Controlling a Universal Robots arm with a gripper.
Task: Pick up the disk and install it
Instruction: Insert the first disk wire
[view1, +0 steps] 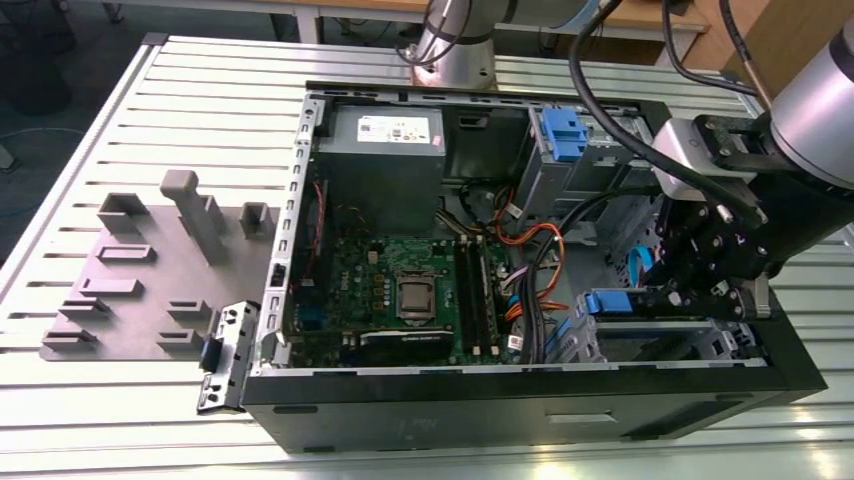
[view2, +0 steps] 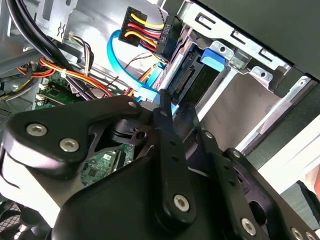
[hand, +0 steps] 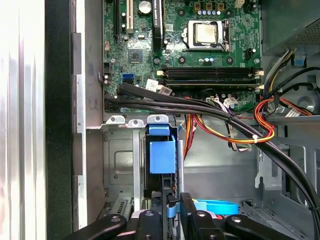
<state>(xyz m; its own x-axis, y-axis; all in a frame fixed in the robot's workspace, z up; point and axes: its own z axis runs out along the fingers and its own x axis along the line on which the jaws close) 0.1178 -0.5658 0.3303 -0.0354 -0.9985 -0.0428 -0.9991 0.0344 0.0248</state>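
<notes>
End effector (view1: 657, 300) (hand: 177, 209) (view2: 177, 114) is lowered into the open PC case (view1: 534, 405). Its fingers (hand: 187, 205) are drawn almost together, w/ only a thin gap, and are closed on the rear edge of the disk (view1: 610, 301) (hand: 162, 155) (view2: 212, 57). A strip of the blue carrier is seen btwn them in the first wrist view.

The disk is stood on edge directly ahead of the fingertips and is seated part-way in the metal drive cage (hand: 120, 160). Its connector end is turned toward the end effector.

Counted:
- 1x disk.
- 1x blue data cable (view2: 117, 55) (hand: 215, 206), looped just beside the fingers.
- 1x bundle of black cables (hand: 200, 107), passed across beyond the cage.
- 1x mobo (view1: 400, 290) (hand: 175, 40), farther beyond the cage, w/ 1x CPU socket (hand: 206, 34).
- 1x PSU (view1: 387, 135), at the far end of the case, well apart from the end effector.
- 1x second blue bracket (view1: 561, 135), in a separate cage, well apart from the end effector.

Outside the case, on the slatted bench (view1: 134, 430) and well apart from the end effector:
- 1x grey fixture plate (view1: 147, 270).
- 1x loose metal plate (view1: 227, 355), just beside the case wall.
</notes>
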